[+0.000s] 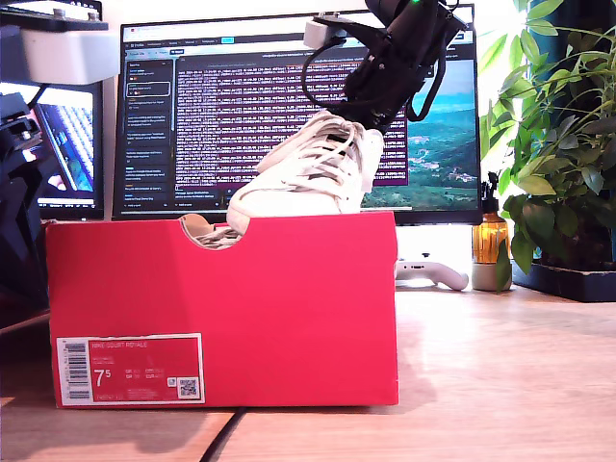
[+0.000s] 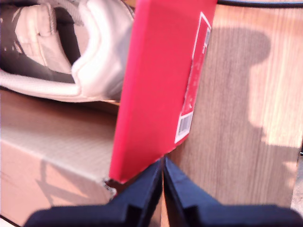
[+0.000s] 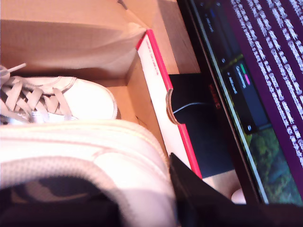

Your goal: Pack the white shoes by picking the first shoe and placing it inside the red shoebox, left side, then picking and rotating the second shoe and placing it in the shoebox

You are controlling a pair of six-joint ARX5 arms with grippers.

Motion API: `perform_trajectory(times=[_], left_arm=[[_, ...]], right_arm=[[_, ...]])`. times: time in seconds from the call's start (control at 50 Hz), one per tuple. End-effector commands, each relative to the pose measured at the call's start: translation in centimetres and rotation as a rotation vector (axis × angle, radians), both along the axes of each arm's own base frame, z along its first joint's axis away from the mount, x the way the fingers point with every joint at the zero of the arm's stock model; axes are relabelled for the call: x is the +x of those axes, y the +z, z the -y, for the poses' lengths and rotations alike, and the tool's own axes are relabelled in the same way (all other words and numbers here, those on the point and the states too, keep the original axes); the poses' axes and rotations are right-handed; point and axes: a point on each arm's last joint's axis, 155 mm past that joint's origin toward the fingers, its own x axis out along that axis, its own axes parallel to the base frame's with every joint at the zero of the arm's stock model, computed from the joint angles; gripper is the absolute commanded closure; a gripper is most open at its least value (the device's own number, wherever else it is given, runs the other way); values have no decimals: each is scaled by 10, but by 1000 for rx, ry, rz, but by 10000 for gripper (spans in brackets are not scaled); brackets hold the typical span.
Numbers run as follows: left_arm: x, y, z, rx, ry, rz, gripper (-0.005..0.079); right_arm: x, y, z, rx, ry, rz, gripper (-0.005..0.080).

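Step 2 in hand: my second hand (image 1: 371, 120) grips the 2nd white leather lace-up shoe (image 1: 308, 173) by its heel above the bright red cardboard shoebox (image 1: 289, 308), 1st shoe (image 3: 71, 99) already inside, my first hand (image 2: 162, 182) pinched closed at box wall; next: lower w/o snagging rim.

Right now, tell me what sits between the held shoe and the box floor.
In the second wrist view, the other white shoe already lies in the red shoebox, beneath the shoe my second gripper holds.
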Motion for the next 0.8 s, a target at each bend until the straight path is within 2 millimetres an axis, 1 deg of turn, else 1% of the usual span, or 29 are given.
perform_trajectory(times=[0.0,0.14,0.32,0.44,0.56,0.78], left_arm=[[1,0,3,-8,-2,-1,761],[1,0,3,-8,-2,-1,761],[1,0,3,-8,-2,-1,761],[1,0,3,-8,-2,-1,761],[1,0,3,-8,-2,-1,761],[1,0,3,-8,-2,-1,761]], right_arm=[[0,-15,-9,-11,34,-16,763],[4,-28,-12,-18,36,-26,763],[7,-32,-13,-51,75,9,763],[7,-37,-7,-103,86,20,763],[9,-35,-7,-115,97,41,763],[15,-35,1,-178,92,87,763]])
